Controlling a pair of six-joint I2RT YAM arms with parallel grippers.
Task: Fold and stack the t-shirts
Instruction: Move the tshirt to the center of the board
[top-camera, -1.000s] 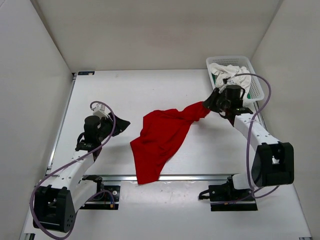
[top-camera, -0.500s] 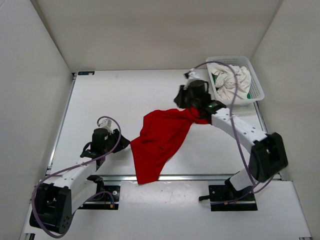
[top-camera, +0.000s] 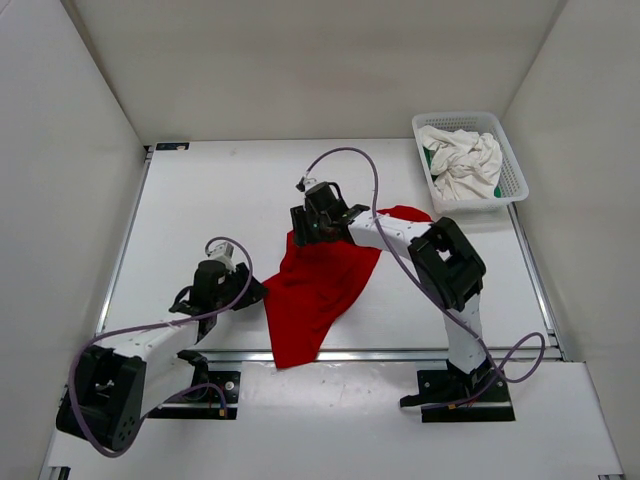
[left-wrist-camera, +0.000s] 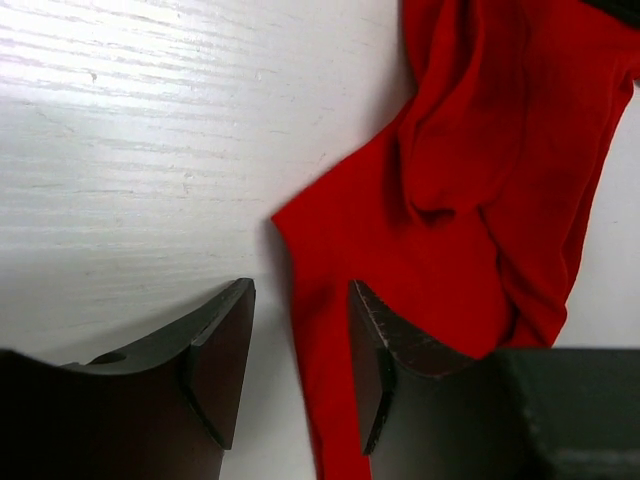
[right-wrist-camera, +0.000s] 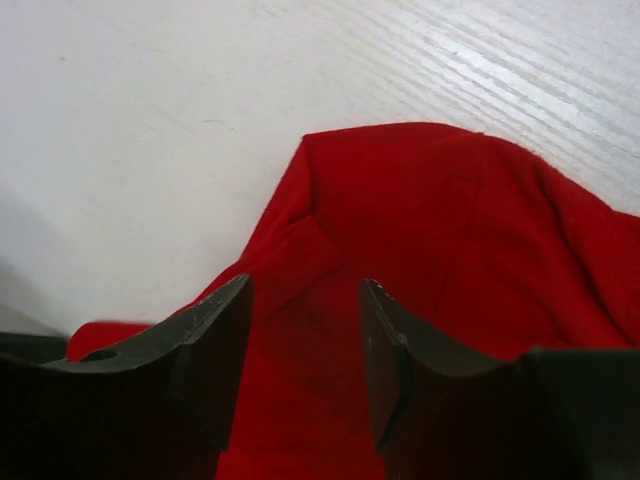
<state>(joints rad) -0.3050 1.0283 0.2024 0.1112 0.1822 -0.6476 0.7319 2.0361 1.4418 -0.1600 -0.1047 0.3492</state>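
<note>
Top external view: a bright red cloth t-shirt lies rumpled on the white table, stretching from the near edge up toward the far right. Left gripper sits at the shirt's left corner, jaws parted, with the cloth's edge lying between them close to one finger, unpinched. Right gripper is low over the shirt's far-left edge, jaws likewise spread above red cloth, gripping nothing. At the far right, well apart, a white mesh plastic basket holds a white t-shirt, bunched, with a green t-shirt peeking from beneath.

Both arms bend toward the frame centre.
The left end effector, lower left, and the right end effector, centre, have their fingers spread.
</note>
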